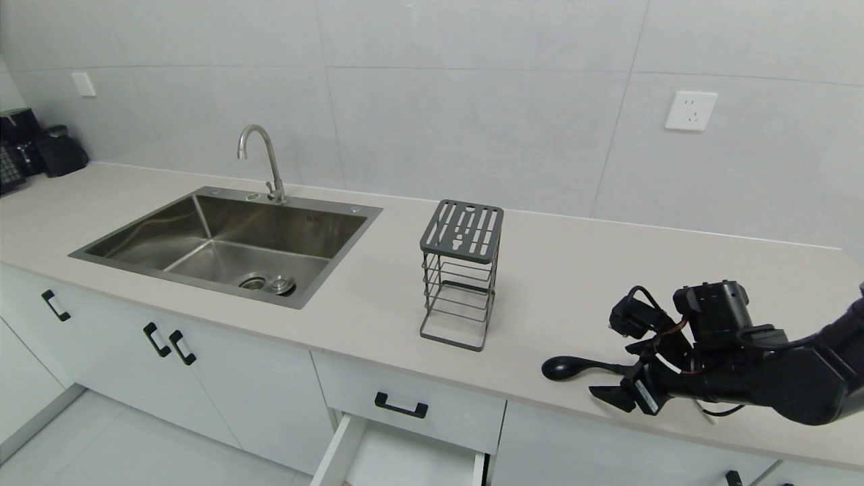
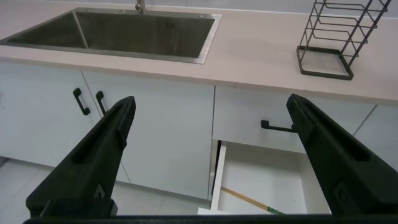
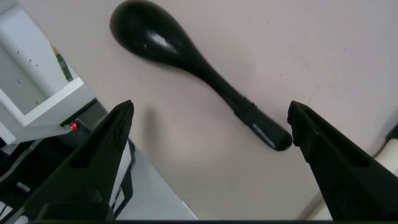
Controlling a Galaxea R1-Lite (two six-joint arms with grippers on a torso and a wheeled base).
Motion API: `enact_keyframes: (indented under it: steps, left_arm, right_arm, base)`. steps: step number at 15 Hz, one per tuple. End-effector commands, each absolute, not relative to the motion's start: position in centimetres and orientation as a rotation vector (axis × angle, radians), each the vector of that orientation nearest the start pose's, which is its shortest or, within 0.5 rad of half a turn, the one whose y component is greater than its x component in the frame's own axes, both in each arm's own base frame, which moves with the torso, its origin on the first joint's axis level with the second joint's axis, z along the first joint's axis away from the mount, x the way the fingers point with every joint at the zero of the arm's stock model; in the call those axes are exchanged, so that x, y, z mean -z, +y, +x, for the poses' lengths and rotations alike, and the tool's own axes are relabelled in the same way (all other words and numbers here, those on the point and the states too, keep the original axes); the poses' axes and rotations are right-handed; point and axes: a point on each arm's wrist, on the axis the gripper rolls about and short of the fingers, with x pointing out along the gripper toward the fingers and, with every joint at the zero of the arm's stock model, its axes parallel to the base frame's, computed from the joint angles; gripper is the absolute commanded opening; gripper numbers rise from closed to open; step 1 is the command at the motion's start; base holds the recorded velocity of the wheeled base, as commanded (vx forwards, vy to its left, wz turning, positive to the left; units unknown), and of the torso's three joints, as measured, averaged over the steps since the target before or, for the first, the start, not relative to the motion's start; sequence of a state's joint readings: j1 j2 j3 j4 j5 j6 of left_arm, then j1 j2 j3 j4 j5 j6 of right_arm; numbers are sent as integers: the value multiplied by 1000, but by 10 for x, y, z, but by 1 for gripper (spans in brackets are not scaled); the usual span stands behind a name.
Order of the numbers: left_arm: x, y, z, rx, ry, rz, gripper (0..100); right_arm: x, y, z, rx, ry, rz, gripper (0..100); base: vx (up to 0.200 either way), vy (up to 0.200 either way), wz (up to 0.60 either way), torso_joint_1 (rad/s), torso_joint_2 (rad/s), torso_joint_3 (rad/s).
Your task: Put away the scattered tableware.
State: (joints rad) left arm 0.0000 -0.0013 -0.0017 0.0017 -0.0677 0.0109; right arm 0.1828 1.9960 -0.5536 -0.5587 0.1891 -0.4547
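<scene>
A black spoon [image 1: 570, 368] lies flat on the beige counter [image 1: 553, 283] near its front edge, bowl toward the sink side. In the right wrist view the spoon [image 3: 186, 56] lies on the counter under my right gripper [image 3: 210, 111], whose fingers stand wide open on either side of the handle without touching it. From the head, the right gripper [image 1: 624, 374] hovers at the handle end. My left gripper [image 2: 211, 102] is open and holds nothing, low in front of the cabinets, facing an open drawer [image 2: 267, 180] with a thin wooden stick [image 2: 249, 200] inside.
A dark wire rack [image 1: 460, 273] stands mid-counter, left of the spoon. The steel sink [image 1: 229, 243] with its tap [image 1: 260, 158] is further left. The open drawer [image 1: 398, 459] juts out below the rack. Dark appliances [image 1: 34, 152] sit at the far left.
</scene>
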Motion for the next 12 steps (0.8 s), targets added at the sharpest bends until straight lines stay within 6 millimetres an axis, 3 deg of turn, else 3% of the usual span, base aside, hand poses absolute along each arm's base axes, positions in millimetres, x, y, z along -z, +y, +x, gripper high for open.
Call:
enact_keyframes:
  steps: [1,12]
  left_arm:
    - [-76,-2,-23,67,0,11,100]
    - [-76,-2,-23,67,0,11,100]
  right_arm:
    - [-25,57,289,-552,799,-400,100]
    - [-5,60,310,-650,805,-332,100]
  base:
    - [0,0,0,0,0,0]
    - [0,0,0,0,0,0]
